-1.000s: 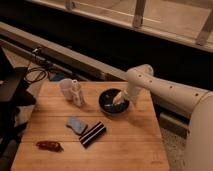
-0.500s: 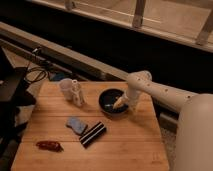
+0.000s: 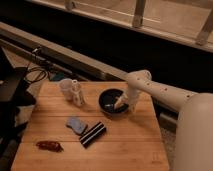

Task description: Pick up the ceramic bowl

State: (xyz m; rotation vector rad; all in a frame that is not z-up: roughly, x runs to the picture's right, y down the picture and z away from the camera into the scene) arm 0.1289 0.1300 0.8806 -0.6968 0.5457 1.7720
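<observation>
The ceramic bowl (image 3: pixel 110 100) is round, shallow and glossy black, and stands on the wooden table (image 3: pixel 125 145) near its middle. My gripper (image 3: pixel 120 104) hangs from the white arm (image 3: pixel 160 92) that reaches in from the right. It is at the bowl's right rim, partly inside the bowl. The bowl rests on the table.
A white mug (image 3: pixel 66 88) and a small white bottle (image 3: pixel 77 93) stand left of the bowl. A blue sponge (image 3: pixel 76 124), a black striped packet (image 3: pixel 93 134) and a red-brown packet (image 3: pixel 49 145) lie nearer the front. Dark equipment (image 3: pixel 12 95) and cables stand at the left edge.
The arm has lowered, bringing the gripper down to the bowl's right rim. The bowl has not moved.
</observation>
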